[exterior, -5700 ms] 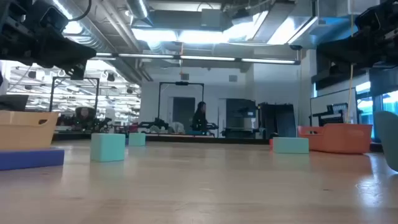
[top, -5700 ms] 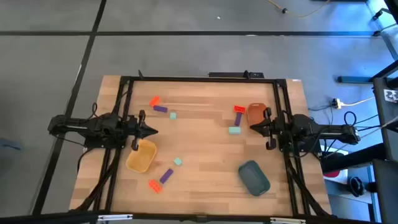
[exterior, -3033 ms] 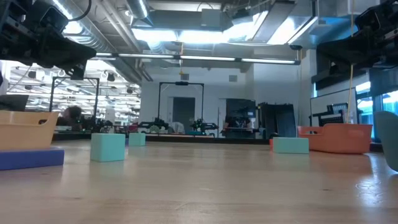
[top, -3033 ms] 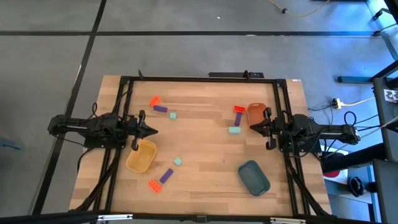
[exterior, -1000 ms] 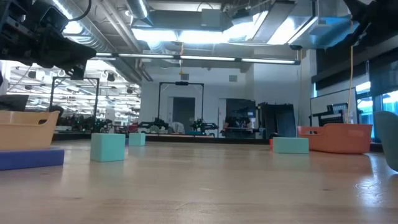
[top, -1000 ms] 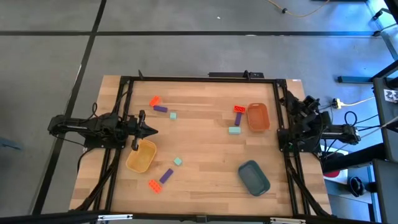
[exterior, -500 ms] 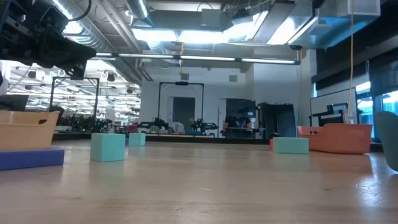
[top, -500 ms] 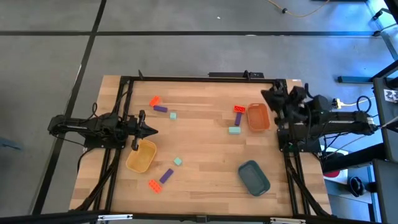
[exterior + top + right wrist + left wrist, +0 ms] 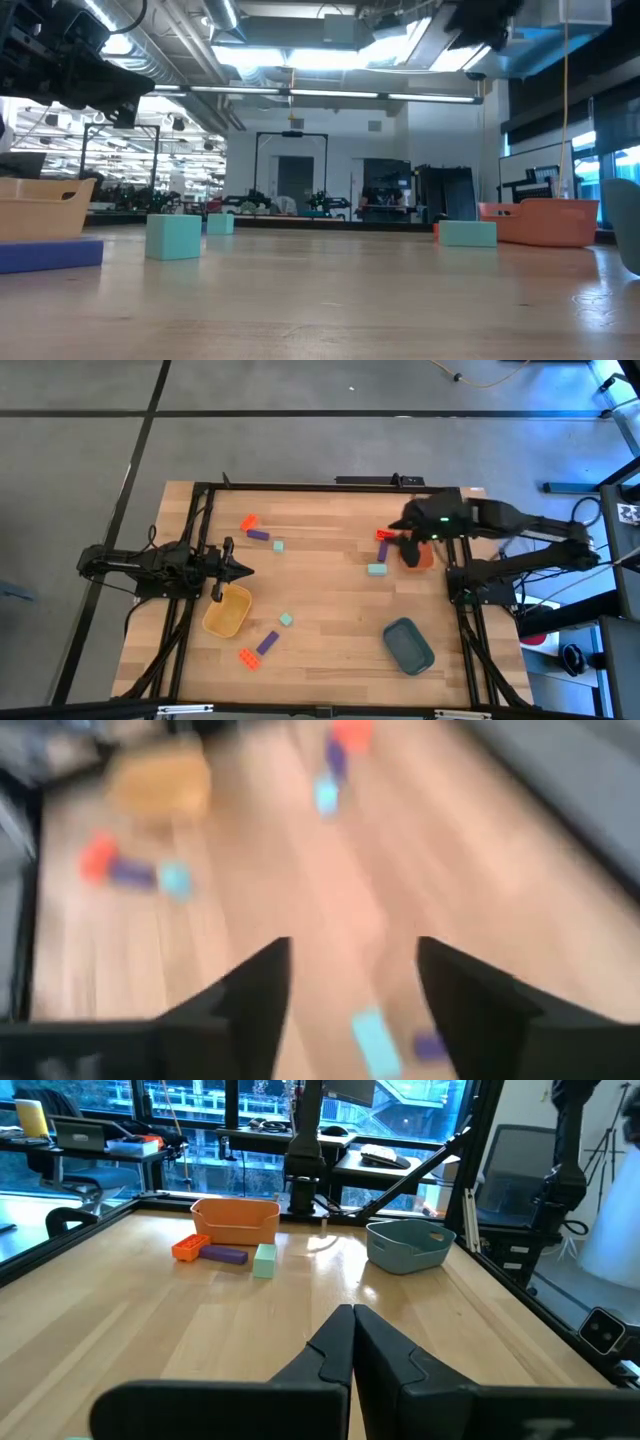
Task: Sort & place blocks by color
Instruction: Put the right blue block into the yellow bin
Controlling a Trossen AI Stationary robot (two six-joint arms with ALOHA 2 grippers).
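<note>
right tool spread above the far right of the desk, left tool pressed together at the left edge.

we are seeing the right tool point(image 9: 352, 995) hanging with its fingers point(image 9: 258, 988) apart, holding nothing, above the orange tray point(image 9: 421, 555) and just beside a red block point(image 9: 384, 535), a purple block point(image 9: 383, 550) and a teal block point(image 9: 377, 569). the left tool point(image 9: 352, 1342) is sitting with fingers together by the yellow tray point(image 9: 227, 610). other blocks are lying in two groups: red, purple and teal at the far left point(image 9: 259, 535), and teal, purple and red near the yellow tray point(image 9: 266, 642). the dark teal tray point(image 9: 408, 644) is resting at the near right of the desk point(image 9: 320, 600).
</note>
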